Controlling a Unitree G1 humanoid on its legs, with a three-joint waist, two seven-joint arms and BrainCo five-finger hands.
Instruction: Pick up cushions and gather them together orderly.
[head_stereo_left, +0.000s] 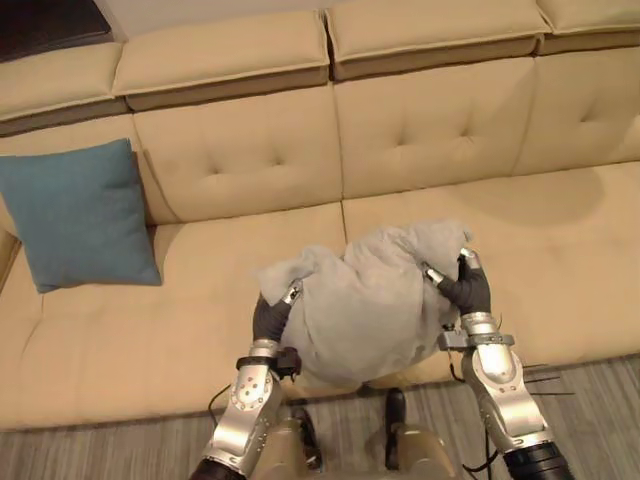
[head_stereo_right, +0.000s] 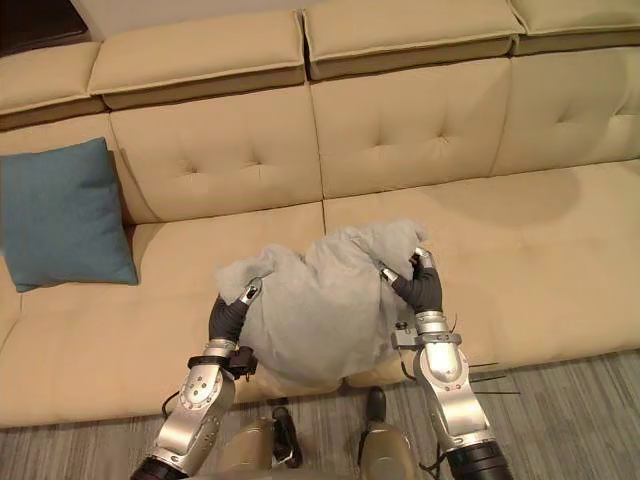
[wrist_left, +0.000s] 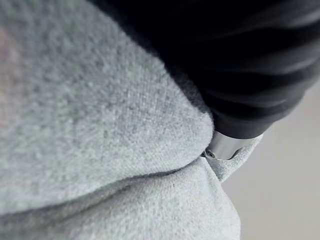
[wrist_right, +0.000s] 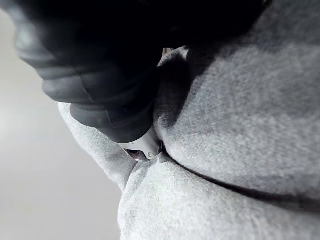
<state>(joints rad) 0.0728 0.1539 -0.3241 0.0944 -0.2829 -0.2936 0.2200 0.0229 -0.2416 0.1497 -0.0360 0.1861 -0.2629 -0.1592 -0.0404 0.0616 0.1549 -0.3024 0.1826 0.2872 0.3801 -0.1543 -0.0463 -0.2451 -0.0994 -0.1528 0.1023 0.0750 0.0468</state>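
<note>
Left hand (head_stereo_left: 270, 320): fingers curled into the grey cushion's (head_stereo_left: 365, 300) left edge, gripping it.
Right hand (head_stereo_left: 468, 290): clamped on its right edge.
Grey cushion: crumpled between both hands at the sofa's (head_stereo_left: 430, 130) front edge, long axis left to right.
Blue cushion (head_stereo_left: 80, 215): far left, upright against the backrest.

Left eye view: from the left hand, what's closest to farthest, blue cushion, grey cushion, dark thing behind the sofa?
1. grey cushion, against the left hand.
2. blue cushion, at the left.
3. dark thing, far left, behind the sofa.
</note>
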